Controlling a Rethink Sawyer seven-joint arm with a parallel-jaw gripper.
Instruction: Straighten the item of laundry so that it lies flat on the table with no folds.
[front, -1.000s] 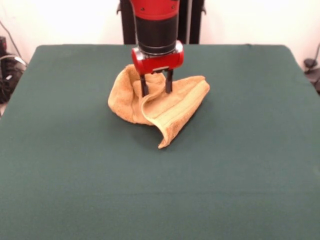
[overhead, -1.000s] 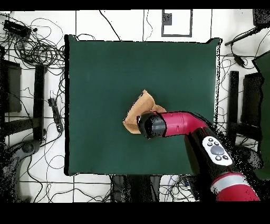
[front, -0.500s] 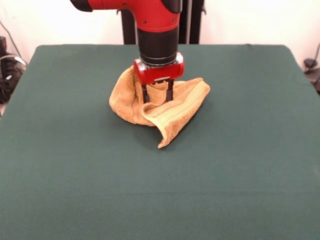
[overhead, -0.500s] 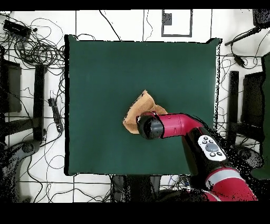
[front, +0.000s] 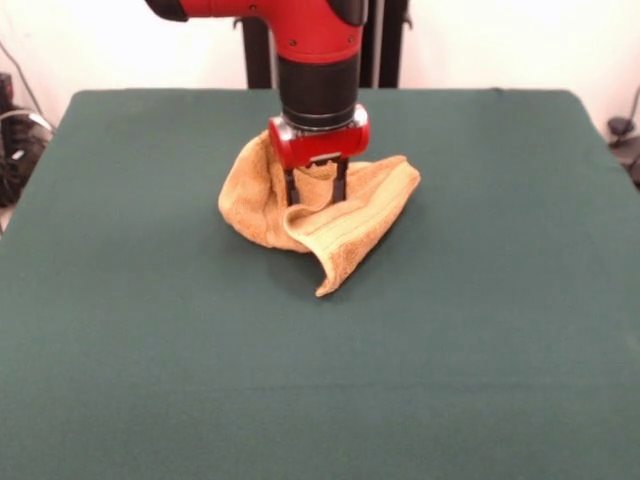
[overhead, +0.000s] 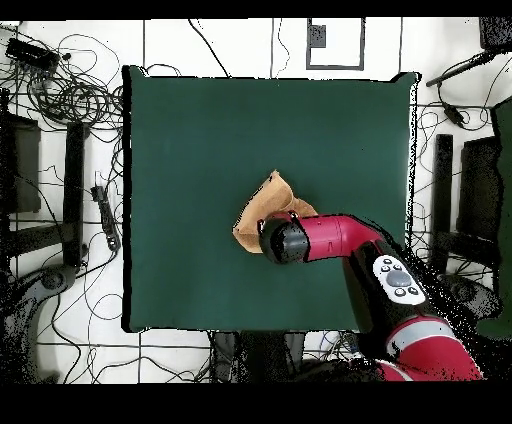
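Note:
The golden-orange towel (front: 352, 226) lies crumpled in a heap on the dark green table (front: 470, 340), a little behind its middle. One ribbed band shows along a fold that runs to a pointed corner at the front. My gripper (front: 315, 193) stands straight down on the heap. Its two dark fingers are apart, with a ridge of cloth between them, and their tips are sunk in the folds. In the overhead view the arm's wrist (overhead: 285, 241) covers the gripper and part of the towel (overhead: 262, 205).
The table (overhead: 200, 150) spreads wide on every side of the towel. Cables and stands (overhead: 60, 90) lie on the floor round it. The robot's dark pedestal (front: 258, 45) stands behind the far edge.
The gripper has come down a little onto the towel and the arm's elbow has swung into the front view. The finger spacing looks the same. The towel has barely shifted.

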